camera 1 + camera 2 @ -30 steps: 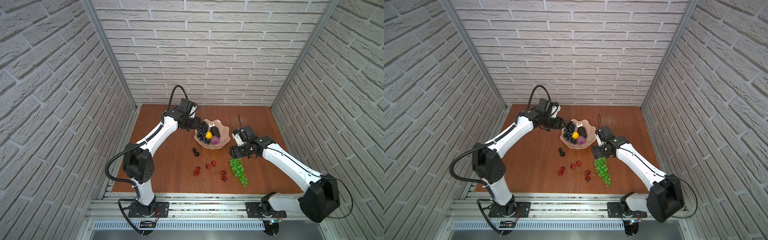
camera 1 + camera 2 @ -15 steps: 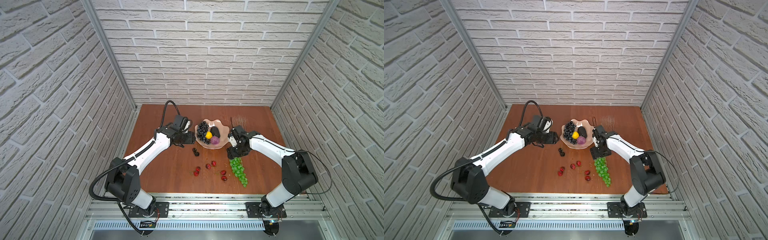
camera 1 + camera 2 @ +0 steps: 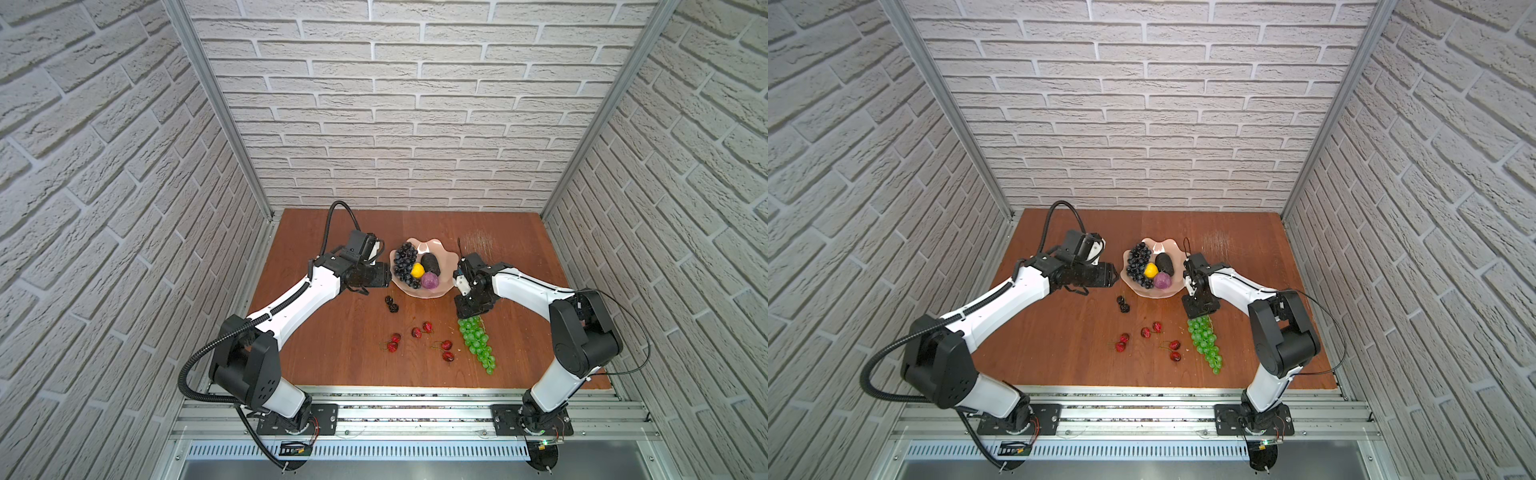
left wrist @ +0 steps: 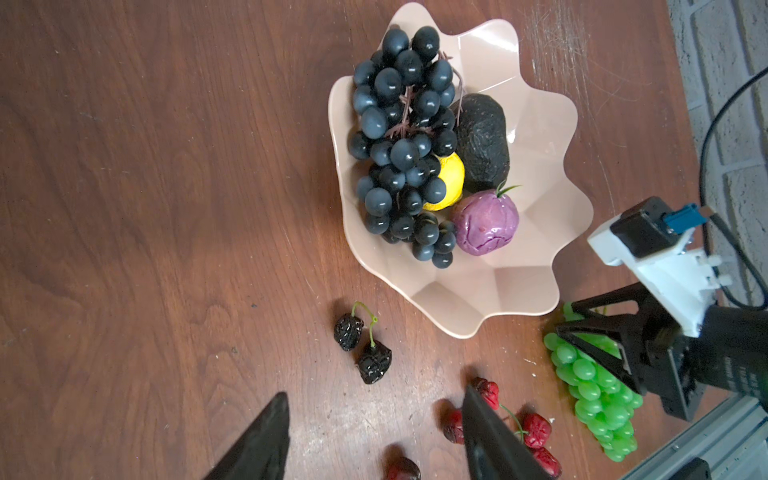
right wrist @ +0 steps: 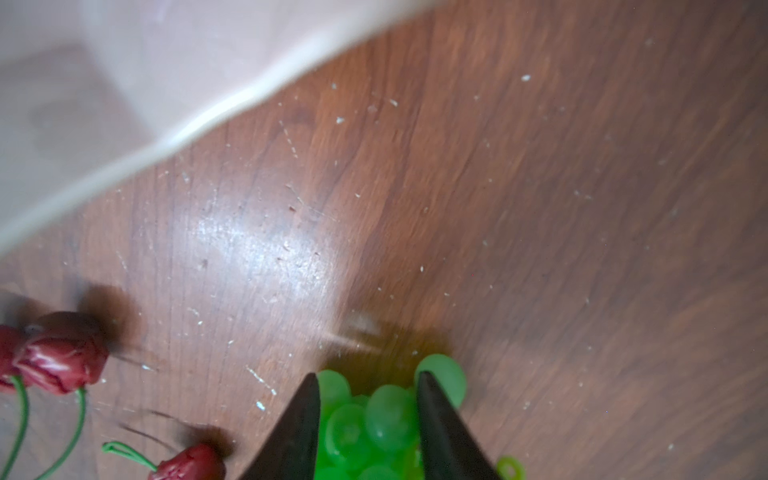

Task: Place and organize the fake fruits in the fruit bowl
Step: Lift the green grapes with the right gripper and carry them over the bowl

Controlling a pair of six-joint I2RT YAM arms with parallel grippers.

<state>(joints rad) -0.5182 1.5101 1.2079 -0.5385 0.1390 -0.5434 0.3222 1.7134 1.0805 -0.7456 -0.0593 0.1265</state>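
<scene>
Pale peach-pink fruit bowl [image 3: 442, 255], wavy rim, upright toward the rear middle of the bench [image 3: 332, 340]. Inside: dark purple grape bunch [image 3: 405, 264] along the left, yellow lemon [image 3: 417, 270] against it, dark avocado [image 3: 431, 264] behind, purple round fruit [image 3: 430, 281] nearest. Just outside, front-left: black cherries [image 3: 391, 304]. Further forward: red cherries [image 3: 416, 332], scattered. Right of them: green grape bunch [image 3: 478, 345], flat, far end between right gripper [image 5: 366, 376] fingers.
</scene>
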